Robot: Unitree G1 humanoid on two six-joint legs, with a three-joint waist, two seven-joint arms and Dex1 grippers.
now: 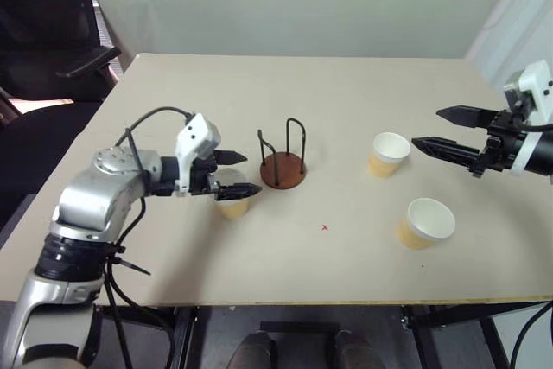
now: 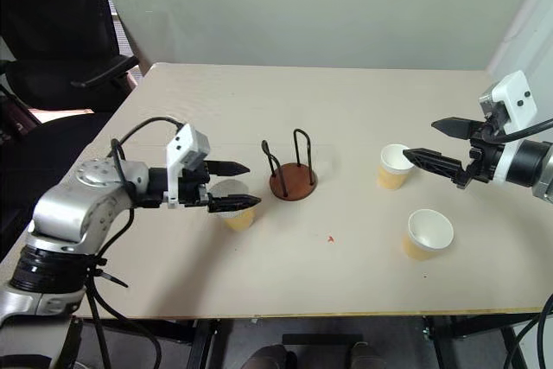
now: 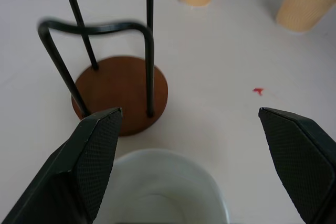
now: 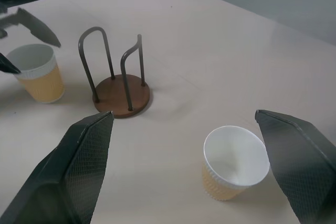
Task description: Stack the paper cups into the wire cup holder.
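Both tools wide open; left tool (image 1: 235, 173) straddles cup (image 1: 232, 202) rim, no contact.

Three tan paper cups stand upright and apart, mouths up: one (image 1: 232, 200) just left of the empty wire cup holder (image 1: 283, 168), two to its right, one (image 1: 388, 154) farther back, one (image 1: 426, 223) nearer the front edge.

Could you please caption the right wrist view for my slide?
Open right gripper over a paper cup, wire cup holder beyond.
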